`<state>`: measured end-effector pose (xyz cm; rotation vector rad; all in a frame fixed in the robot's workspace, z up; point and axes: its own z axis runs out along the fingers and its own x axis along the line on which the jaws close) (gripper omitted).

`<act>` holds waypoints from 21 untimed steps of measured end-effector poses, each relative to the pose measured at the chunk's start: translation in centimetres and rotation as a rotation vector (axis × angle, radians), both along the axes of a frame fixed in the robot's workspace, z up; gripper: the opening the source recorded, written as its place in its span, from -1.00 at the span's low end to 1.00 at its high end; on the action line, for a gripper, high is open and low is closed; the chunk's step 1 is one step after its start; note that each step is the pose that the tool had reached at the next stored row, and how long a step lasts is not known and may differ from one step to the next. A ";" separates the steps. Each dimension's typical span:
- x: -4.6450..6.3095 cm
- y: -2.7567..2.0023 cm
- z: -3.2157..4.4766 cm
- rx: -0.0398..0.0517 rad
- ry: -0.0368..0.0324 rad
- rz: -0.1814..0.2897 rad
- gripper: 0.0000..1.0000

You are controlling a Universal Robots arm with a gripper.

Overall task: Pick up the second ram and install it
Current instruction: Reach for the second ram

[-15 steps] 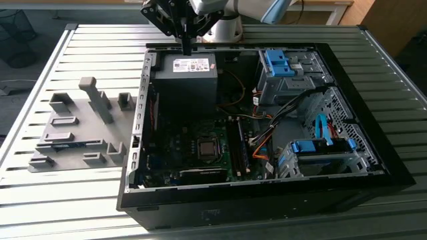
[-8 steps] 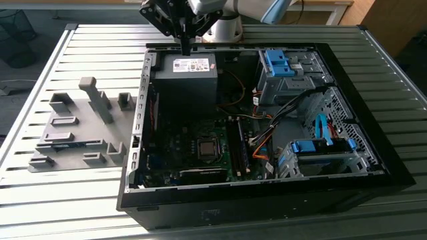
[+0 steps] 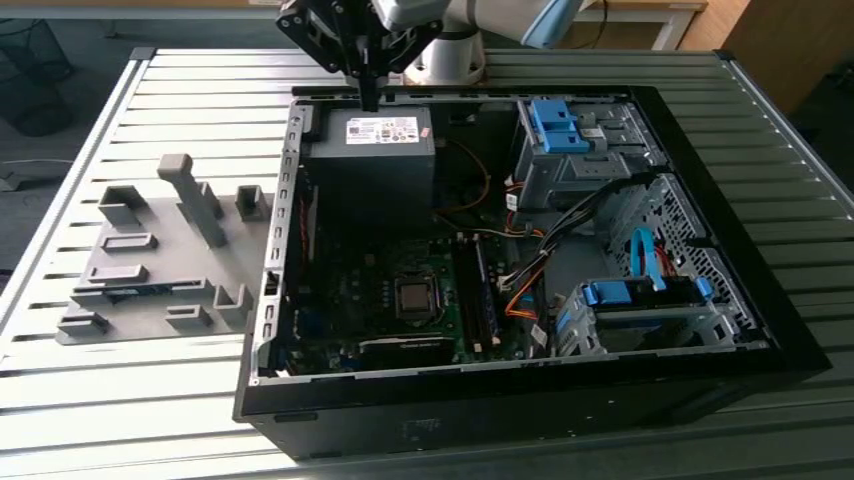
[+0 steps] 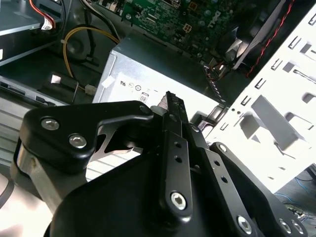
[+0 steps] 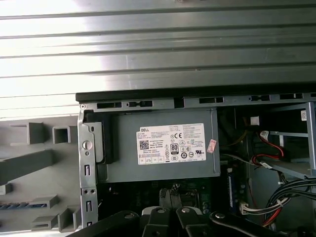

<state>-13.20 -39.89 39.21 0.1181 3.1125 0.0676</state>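
Weight is no worry: the second ram (image 3: pixel 138 291) looks light, stiff and thin but fragile (chips, edge contacts), so you should grip its 2 short ends. It lies in the grey fixture (image 3: pixel 174 268), at the exterior view's left of the case (image 3: pixel 287 250). The gripper (image 3: pixel 368 100) points down over the power supply (image 3: pixel 374 160), claw together and empty.

Slatted table (image 3: pixel 200 80): PC case (image 3: pixel 534 400), likely fixture (image 3: pixel 160 215).
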 end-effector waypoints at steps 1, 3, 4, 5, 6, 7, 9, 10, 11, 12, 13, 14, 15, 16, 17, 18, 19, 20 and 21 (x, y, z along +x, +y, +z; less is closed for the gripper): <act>0.0 0.00 -0.01 0.0001 0.0000 0.000 -0.79; -0.1 0.00 -0.02 0.0000 0.0000 0.000 -0.79; -0.1 0.00 -0.02 0.0000 0.0000 0.000 -0.79; -0.1 0.00 -0.02 0.0000 0.0000 0.000 -0.79; -0.2 0.00 -0.03 0.0001 0.0000 0.000 -0.79; -0.2 0.00 -0.03 0.0000 0.0000 0.000 -0.79; -0.3 0.00 -0.04 0.0001 0.0000 0.000 -0.79; -0.3 0.00 -0.05 0.0001 0.0000 0.000 -0.79; -0.3 0.00 -0.05 0.0000 0.0000 0.000 -0.79; -0.4 0.00 -0.06 0.0000 0.0000 0.000 -0.79; -0.4 0.00 -0.06 0.0000 0.0000 0.000 -0.79; -0.5 0.00 -0.07 0.0000 0.0000 0.000 -0.79; -0.5 0.00 -0.07 0.0000 0.0000 0.000 -0.79; -0.5 0.00 -0.07 0.0000 0.0000 0.000 -0.79; -0.5 0.00 -0.07 0.0000 0.0000 0.000 -0.79; -0.5 0.00 -0.07 0.0000 0.0000 0.000 -0.79; -0.5 0.00 -0.07 0.0000 0.0000 0.000 -0.79; -0.5 0.00 -0.07 0.0000 0.0000 0.000 -0.79; -0.6 0.00 -0.07 0.0000 0.0000 0.000 -0.79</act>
